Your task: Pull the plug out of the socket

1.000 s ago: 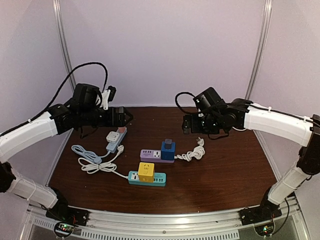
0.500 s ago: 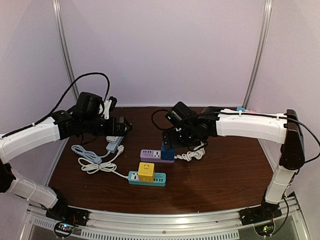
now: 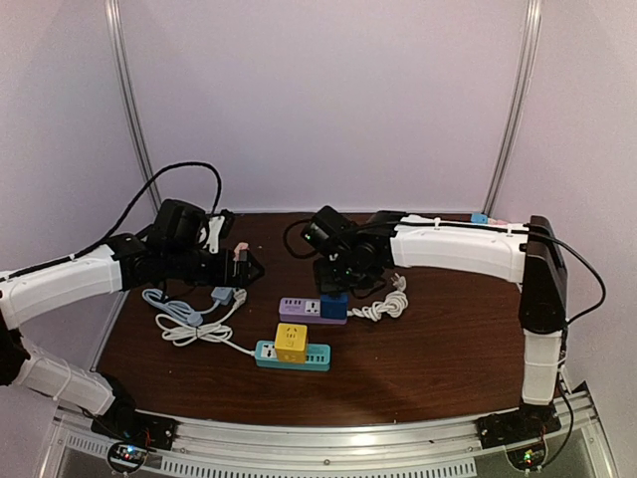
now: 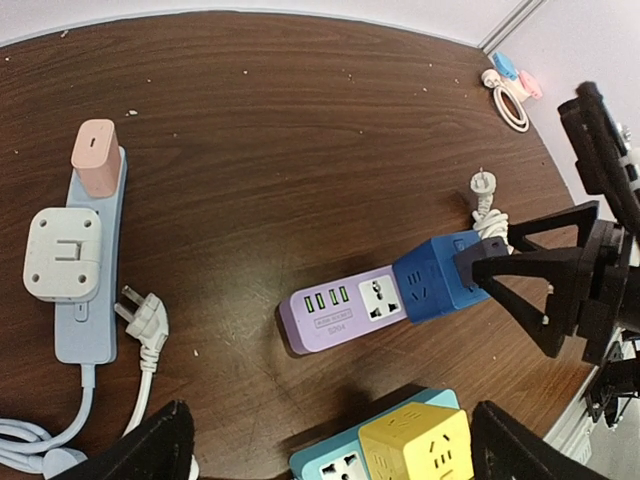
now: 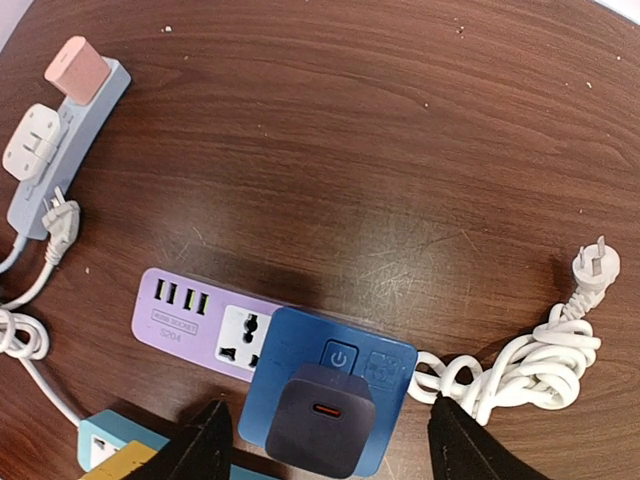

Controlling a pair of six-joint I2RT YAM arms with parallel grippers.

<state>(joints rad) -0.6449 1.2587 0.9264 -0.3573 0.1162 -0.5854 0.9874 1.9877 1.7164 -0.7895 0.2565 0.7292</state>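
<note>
Having swung in — right gripper (image 5: 335,442), jaws spread, above dark plug (image 5: 320,418).

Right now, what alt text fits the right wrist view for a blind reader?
A dark charger sits in a blue cube adapter on a purple power strip, between the open jaws. A coiled white cord lies to its right.

**Right wrist: fingers spread around dark charger**

Right gripper (image 5: 328,405) wide apart, fingers (image 5: 205,445) either side of a dark charger (image 5: 318,420), gaps visible on both sides. Charger sits on a blue cube adapter (image 5: 390,385), which is at the right end of a purple power strip (image 5: 195,315). Coiled white cord (image 5: 520,365) just right of the cube. Upper left: grey-blue power strip (image 5: 95,105) carrying a pink plug (image 5: 75,68) and a white adapter (image 5: 35,143). Brown table (image 5: 380,140).
</note>
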